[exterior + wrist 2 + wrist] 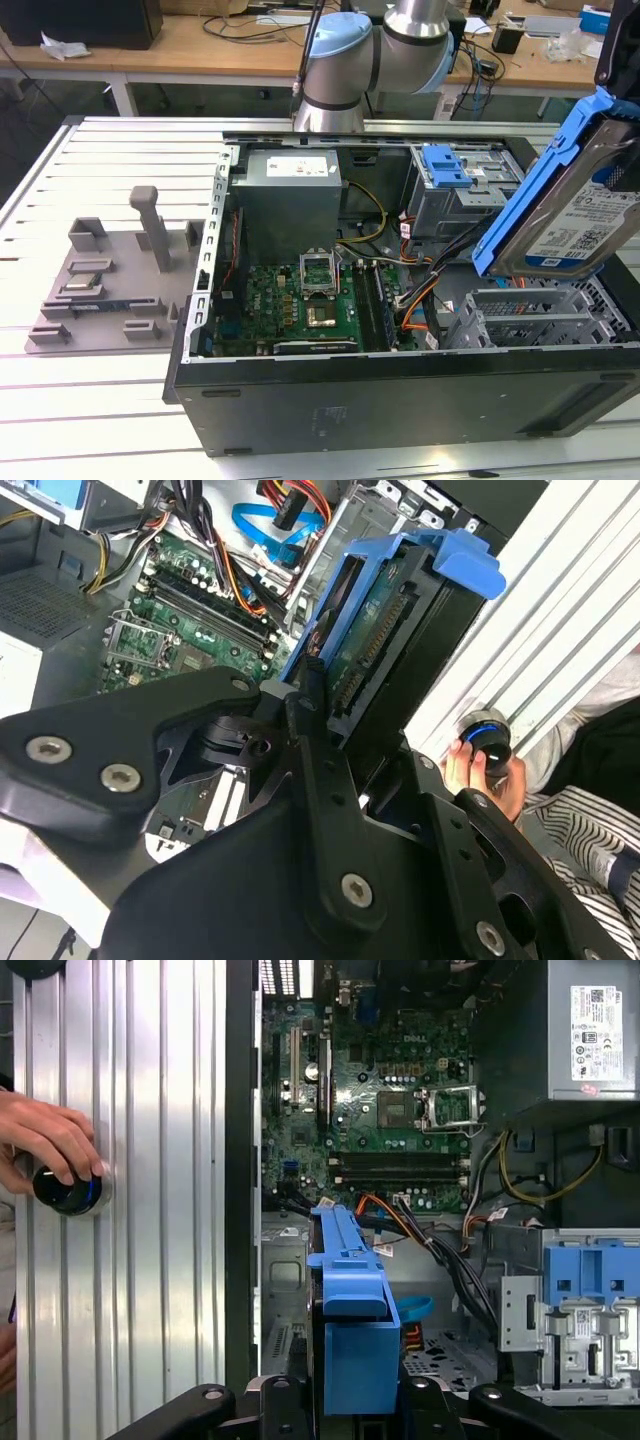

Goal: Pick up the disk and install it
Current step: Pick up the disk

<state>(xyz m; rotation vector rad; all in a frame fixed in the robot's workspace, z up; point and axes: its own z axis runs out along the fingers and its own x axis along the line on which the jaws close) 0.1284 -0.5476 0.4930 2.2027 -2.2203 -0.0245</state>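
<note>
I am seeing the jaws clamping the disk (590,225) by its blue plastic rail frame, so I am counting the pick-up as done. The disk is hanging tilted in the air at the exterior view's right, over the perforated metal drive cage (540,318) in the near right corner of the open computer case (400,395). It is not yet seated, so I am judging the install as what is left. Its flat silver face is carrying a white-and-blue label. Farther left, the green motherboard (290,300) is lying flat, with a plain grey power supply (290,195) beyond it. A person's hand (45,1140) is resting on a round black knob (65,1188) on the ribbed aluminium tabletop (100,420).
</note>
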